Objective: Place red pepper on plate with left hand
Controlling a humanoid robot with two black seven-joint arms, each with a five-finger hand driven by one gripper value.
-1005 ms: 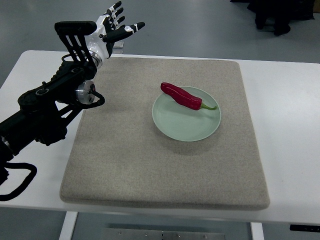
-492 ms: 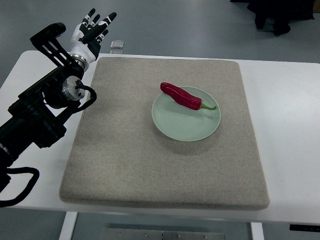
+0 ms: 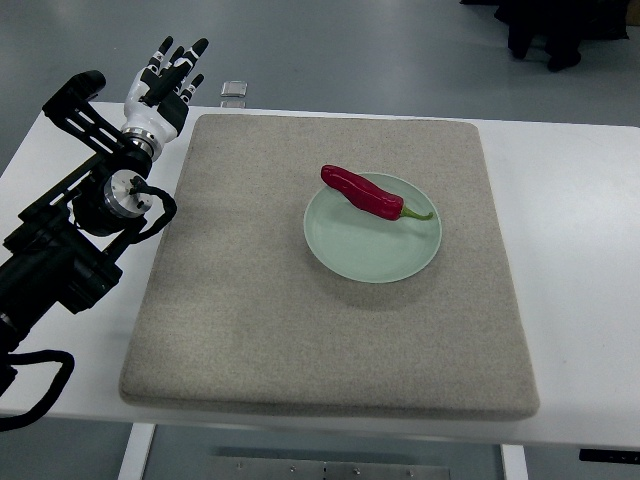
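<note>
Top view: the red pepper lies diagonally across the plate, stem pointing right. The left hand hovers well off far-left, fingers spread, empty.

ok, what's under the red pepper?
The pale green plate is under the red pepper; the pepper's blunt end overhangs the rim above the grey mat. The plate surface beneath the pepper is hidden.
</note>
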